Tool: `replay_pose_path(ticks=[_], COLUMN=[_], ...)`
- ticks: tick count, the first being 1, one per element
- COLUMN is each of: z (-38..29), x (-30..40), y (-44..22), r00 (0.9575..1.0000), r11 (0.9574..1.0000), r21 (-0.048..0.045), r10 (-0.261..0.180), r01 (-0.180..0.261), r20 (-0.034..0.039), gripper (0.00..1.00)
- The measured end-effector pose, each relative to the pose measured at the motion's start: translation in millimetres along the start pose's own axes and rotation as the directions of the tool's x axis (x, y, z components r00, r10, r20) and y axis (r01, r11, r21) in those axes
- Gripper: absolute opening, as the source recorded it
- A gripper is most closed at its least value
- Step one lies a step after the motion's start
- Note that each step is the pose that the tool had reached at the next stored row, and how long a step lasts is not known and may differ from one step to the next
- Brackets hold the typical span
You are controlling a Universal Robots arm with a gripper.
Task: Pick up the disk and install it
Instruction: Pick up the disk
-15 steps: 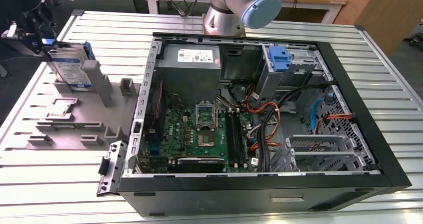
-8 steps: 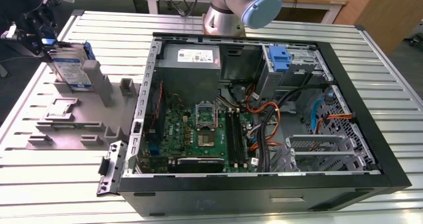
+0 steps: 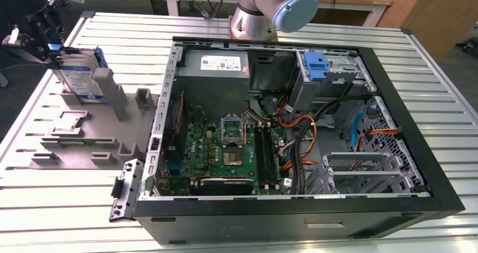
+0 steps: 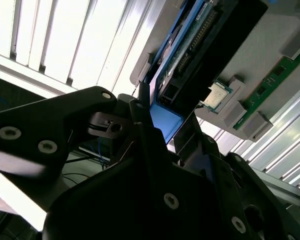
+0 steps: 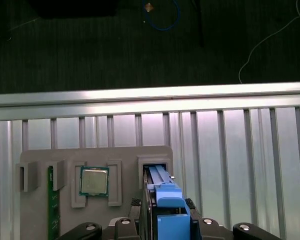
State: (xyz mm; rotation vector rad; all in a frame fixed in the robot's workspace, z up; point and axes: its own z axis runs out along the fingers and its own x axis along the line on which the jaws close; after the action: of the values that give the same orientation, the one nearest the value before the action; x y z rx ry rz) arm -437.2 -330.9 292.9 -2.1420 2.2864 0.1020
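Disk (image 3: 80,79) upright in holder tray (image 3: 75,146), exterior view's left of computer case (image 3: 299,222).

The disk (image 5: 166,200) (blue-framed) is partly cut off.
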Motion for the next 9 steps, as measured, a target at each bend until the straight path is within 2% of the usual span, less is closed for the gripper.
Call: replay_pose_path(ticks=[1, 9], z=[0.0, 0.4], x=[0.0, 0.0], y=[0.0, -0.1], r00=[1.0, 1.0], r11=[1.0, 1.0], r21=[0.0, 0.0002], r10=[0.0, 0.003], r01=[0.0, -0.003], r20=[0.0, 0.0001], gripper=[0.45, 0.45])
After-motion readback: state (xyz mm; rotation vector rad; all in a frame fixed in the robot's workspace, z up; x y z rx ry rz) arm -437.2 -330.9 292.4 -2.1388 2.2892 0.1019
